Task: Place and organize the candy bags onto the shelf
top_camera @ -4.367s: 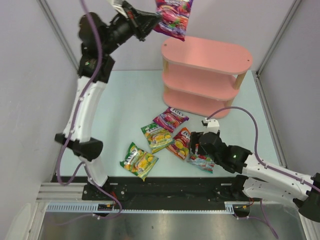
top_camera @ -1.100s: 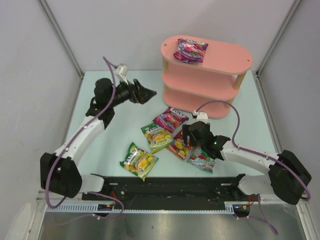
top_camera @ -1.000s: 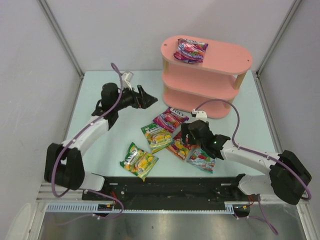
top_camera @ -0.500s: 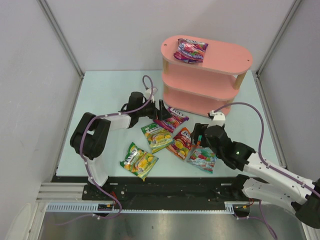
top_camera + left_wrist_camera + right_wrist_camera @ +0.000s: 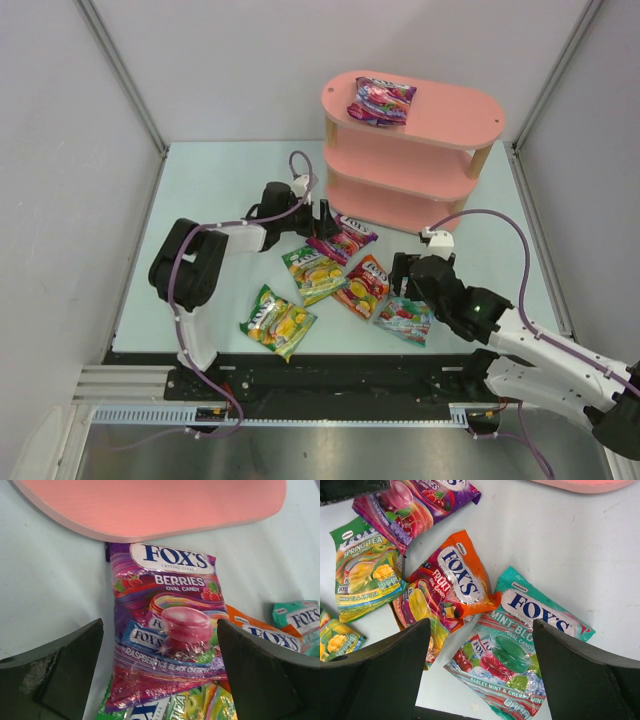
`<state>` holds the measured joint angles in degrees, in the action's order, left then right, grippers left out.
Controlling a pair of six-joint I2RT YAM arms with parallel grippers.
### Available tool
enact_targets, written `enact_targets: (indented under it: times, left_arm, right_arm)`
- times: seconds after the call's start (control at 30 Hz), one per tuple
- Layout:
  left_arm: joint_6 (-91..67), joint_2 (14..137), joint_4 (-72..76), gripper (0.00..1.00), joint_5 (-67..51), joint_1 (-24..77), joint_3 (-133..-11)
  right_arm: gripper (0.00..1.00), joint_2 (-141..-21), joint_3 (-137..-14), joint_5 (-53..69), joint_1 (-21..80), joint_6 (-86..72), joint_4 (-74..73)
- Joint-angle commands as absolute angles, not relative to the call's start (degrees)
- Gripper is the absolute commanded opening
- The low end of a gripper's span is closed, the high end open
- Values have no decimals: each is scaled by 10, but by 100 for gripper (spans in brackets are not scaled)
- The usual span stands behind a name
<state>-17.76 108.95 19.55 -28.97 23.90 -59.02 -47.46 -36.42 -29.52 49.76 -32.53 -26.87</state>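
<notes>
- Step in hand, as judged: the left gripper (image 5: 159, 645) is lined up to pick the purple-magenta bag (image 5: 170, 595) off the table. Its jaws are spread wide, one on each side of the bag's short width, and hold nothing.
- Location: this bag lies flat just in front of the shelf (image 5: 440, 110), close to the bottom board. A matching purple bag (image 5: 381, 100) already lies on the shelf's top board.
- Orientation: the long axis runs from the shelf's bottom board out toward the left gripper. The white-logo end points at the shelf. The far end appears to overlap a yellow-green bag (image 5: 313, 273).
- Recommended approach: come straight down and close across the short width near the bag's middle, where the film bulges. The glossy film will likely slip under a shallow pinch.
- Risk: fingers set too far from the shelf may catch the yellow-green bag as well. Fingers set too near the shelf may knock the bottom board.
- Right gripper (image 5: 481, 630): jaws spread and empty, above the red-orange bag (image 5: 455, 580) and the teal bag (image 5: 520, 640), which lie further out from the shelf.
</notes>
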Motion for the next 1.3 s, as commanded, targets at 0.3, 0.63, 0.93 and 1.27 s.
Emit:
enact_targets:
  times: [0.3, 0.63, 0.93, 1.27]
  left_arm:
    - [-139, 1145, 178, 97, -299, 263, -630]
    - [-154, 1120, 151, 13, -310, 268, -628]
    - [-170, 971, 76, 0, -308, 286, -620]
    - [-172, 761, -73, 0, -339, 407, -705]
  right_arm:
    - [87, -481, -359, -301, 497, -329, -265]
    - [87, -469, -356, -303, 495, -331, -272]
    - [87, -463, -352, -304, 495, -336, -278]
    - [87, -403, -356, -342, 481, -336, -298]
